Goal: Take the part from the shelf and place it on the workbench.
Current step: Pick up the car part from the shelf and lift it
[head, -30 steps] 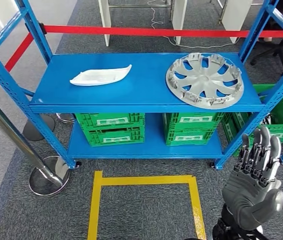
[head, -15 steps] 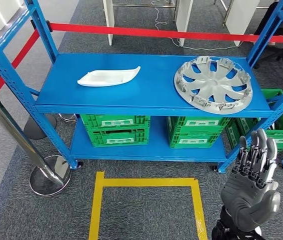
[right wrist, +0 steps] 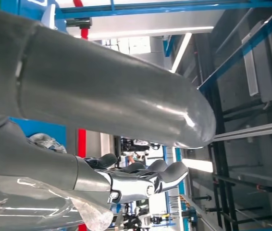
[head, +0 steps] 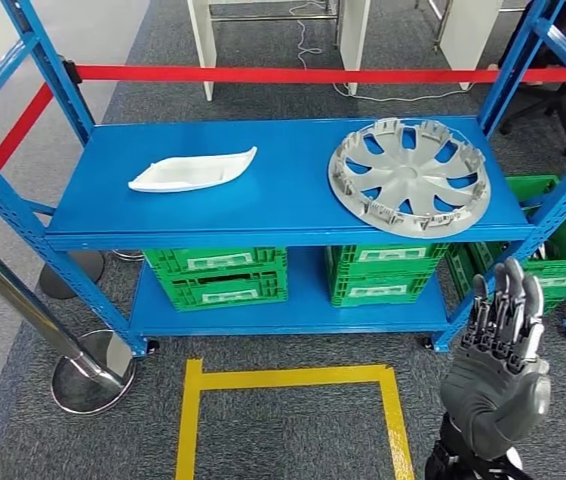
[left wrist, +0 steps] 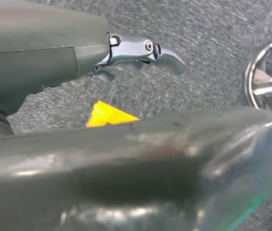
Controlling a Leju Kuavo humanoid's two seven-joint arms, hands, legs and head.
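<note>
A silver hubcap point(head: 408, 178) lies flat on the right of the blue shelf's upper deck point(head: 287, 205). A long white plastic part point(head: 193, 170) lies on the left of the same deck. My right hand point(head: 499, 370) is raised at the lower right, in front of and below the shelf, fingers straight and apart, holding nothing. The right wrist view shows that hand point(right wrist: 91, 96) empty, the hubcap point(right wrist: 45, 141) small beyond it. My left hand point(left wrist: 55, 57) hangs over grey carpet with its fingers point(left wrist: 145, 48) stretched out and nothing in them.
Green crates point(head: 219, 275) point(head: 386, 272) fill the lower deck, another point(head: 559, 235) stands to the right. A yellow tape square point(head: 287, 378) marks the carpet before the shelf. A chrome stanchion base point(head: 91, 370) stands at left. A red barrier belt point(head: 303, 74) runs behind.
The whole picture has shifted, so the camera moved; shelf items keep their places. My right hand sits slightly further left in the picture, still empty with fingers spread.
</note>
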